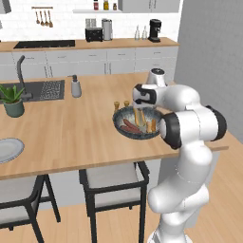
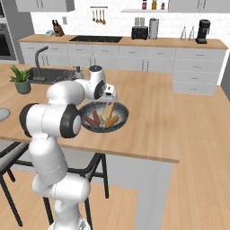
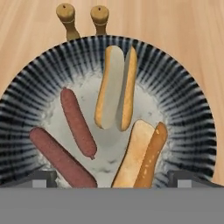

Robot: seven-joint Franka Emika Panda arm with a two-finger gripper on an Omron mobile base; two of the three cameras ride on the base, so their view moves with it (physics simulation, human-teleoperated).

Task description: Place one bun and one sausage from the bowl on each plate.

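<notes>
The dark bowl [image 1: 136,124] [image 2: 104,117] [image 3: 183,100] sits near the island's front edge. It holds two split buns [image 3: 116,87] [image 3: 142,155] and two red-brown sausages [image 3: 78,121] [image 3: 61,157]. My gripper [image 1: 138,112] [image 2: 108,104] [image 3: 113,179] hangs straight above the bowl, open, with nothing between its fingertips [image 3: 41,177], which flank the nearer bun and sausage. A pale grey-white plate [image 1: 7,150] [image 2: 2,114] lies far to the left on the same counter.
Two small wooden shakers [image 1: 121,104] [image 3: 83,17] stand just behind the bowl. A potted plant [image 1: 13,100], the sink [image 1: 42,90] and a soap dispenser [image 1: 76,87] are at the back left. Stools [image 1: 114,178] stand under the counter's front edge.
</notes>
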